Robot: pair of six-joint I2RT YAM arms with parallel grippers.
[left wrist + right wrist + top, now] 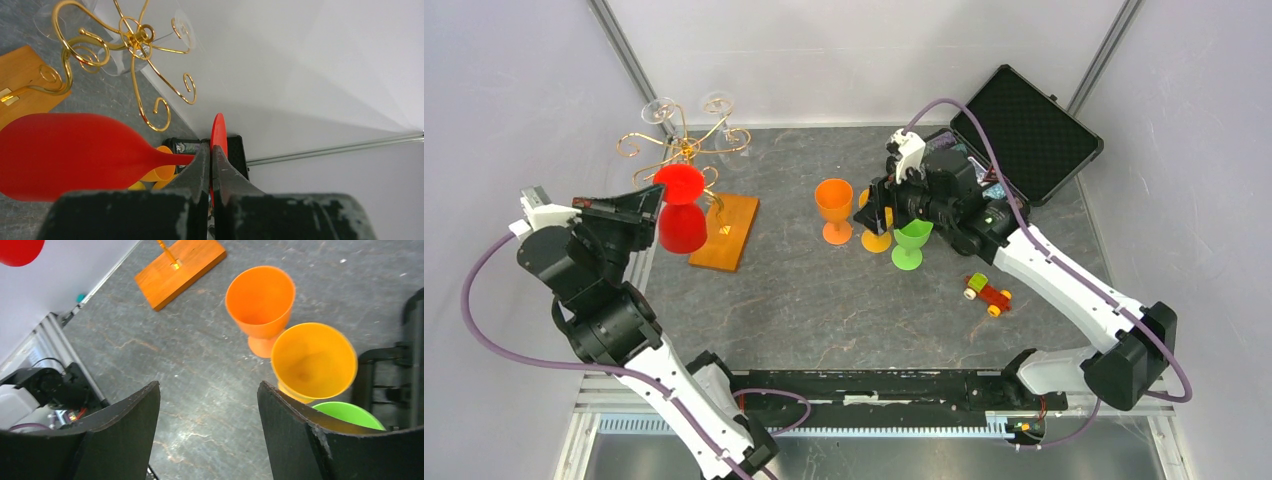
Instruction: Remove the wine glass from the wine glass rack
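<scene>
Left wrist view: left gripper (210, 148) pinches the red wine glass (75, 155) at its stem, apart from the rack (138, 36)

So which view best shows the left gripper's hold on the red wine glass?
Left wrist: the left gripper is shut on the stem of the red wine glass, bowl and foot either side. Top external shows the glass close to the wine glass rack, the stem hidden. Right wrist catches only a red sliver.

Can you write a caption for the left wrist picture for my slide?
Left gripper pinches the red glass by its stem, near the gold rack.
</scene>
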